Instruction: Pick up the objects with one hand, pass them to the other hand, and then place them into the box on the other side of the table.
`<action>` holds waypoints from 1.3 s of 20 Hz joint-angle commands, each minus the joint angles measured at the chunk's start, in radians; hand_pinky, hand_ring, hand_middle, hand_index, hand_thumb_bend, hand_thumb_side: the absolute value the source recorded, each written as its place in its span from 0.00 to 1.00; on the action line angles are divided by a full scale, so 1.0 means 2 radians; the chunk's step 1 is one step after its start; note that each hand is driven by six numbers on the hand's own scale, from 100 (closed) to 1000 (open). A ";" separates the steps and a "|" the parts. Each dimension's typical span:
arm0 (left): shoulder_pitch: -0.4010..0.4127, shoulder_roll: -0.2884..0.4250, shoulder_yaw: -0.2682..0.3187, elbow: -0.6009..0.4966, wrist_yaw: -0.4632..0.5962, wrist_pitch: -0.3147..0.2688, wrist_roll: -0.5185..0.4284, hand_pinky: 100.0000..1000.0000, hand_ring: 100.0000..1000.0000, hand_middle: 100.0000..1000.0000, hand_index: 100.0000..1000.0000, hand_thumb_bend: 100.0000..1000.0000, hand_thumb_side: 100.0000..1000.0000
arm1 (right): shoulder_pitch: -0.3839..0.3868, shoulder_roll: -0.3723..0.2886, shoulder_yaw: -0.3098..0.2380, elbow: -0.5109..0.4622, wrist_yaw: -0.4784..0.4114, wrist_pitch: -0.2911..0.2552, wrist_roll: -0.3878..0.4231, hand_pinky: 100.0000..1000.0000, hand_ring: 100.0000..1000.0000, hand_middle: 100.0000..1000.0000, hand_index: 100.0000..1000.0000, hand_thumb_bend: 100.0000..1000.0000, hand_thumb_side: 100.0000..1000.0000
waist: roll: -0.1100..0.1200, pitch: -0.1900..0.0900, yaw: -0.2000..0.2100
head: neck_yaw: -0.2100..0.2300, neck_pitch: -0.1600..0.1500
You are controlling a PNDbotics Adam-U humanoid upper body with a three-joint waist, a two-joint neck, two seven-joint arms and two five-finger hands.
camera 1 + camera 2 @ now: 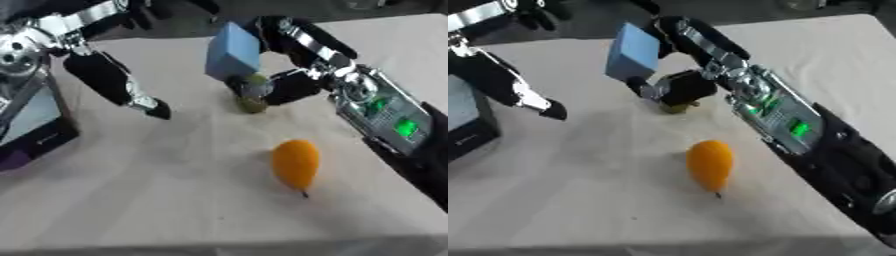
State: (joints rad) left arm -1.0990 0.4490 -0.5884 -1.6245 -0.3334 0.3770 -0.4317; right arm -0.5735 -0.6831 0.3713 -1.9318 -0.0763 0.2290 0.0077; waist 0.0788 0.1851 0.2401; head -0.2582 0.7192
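right hand closed on a blue object, orange one lying free

pale cloth is seen spread over the surface, lying askew in both views. near the middle, the right hand is lowered from the upper right, its fingers curled round a blue block held well above the cloth. a small green object is seen behind that hand, partly hidden by it. an orange, egg-shaped object lies alone on the cloth nearer the camera, well apart from both hands. the left hand is held above the surface at the left, fingers extended downward and grasping nothing. a dark box is partly shown at the left edge.
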 commanded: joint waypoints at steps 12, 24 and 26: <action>-0.023 -0.033 -0.003 0.019 -0.013 0.006 0.012 0.84 0.79 0.80 0.86 0.78 0.16 | -0.019 0.002 0.010 -0.006 0.025 -0.018 0.004 0.72 0.63 0.40 0.44 0.16 0.00 | 0.009 -0.003 0.000 | 0.001 -0.002; -0.026 -0.046 -0.005 0.009 0.007 0.020 0.036 0.83 0.77 0.79 0.85 0.72 0.19 | -0.020 0.005 0.014 -0.006 0.028 -0.018 0.010 0.72 0.63 0.40 0.44 0.16 0.00 | 0.009 0.001 0.000 | 0.002 -0.001; -0.026 -0.047 -0.005 0.011 0.006 0.020 0.037 0.83 0.77 0.78 0.84 0.71 0.19 | -0.021 0.006 0.015 -0.008 0.029 -0.019 0.011 0.72 0.63 0.40 0.44 0.16 0.00 | 0.009 0.001 0.000 | 0.002 -0.001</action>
State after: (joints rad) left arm -1.1268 0.3491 -0.6047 -1.5921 -0.3241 0.4169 -0.3637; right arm -0.5978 -0.6646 0.4058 -1.9323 -0.0224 0.1939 0.0271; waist 0.0846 0.1874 0.2395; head -0.2573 0.7191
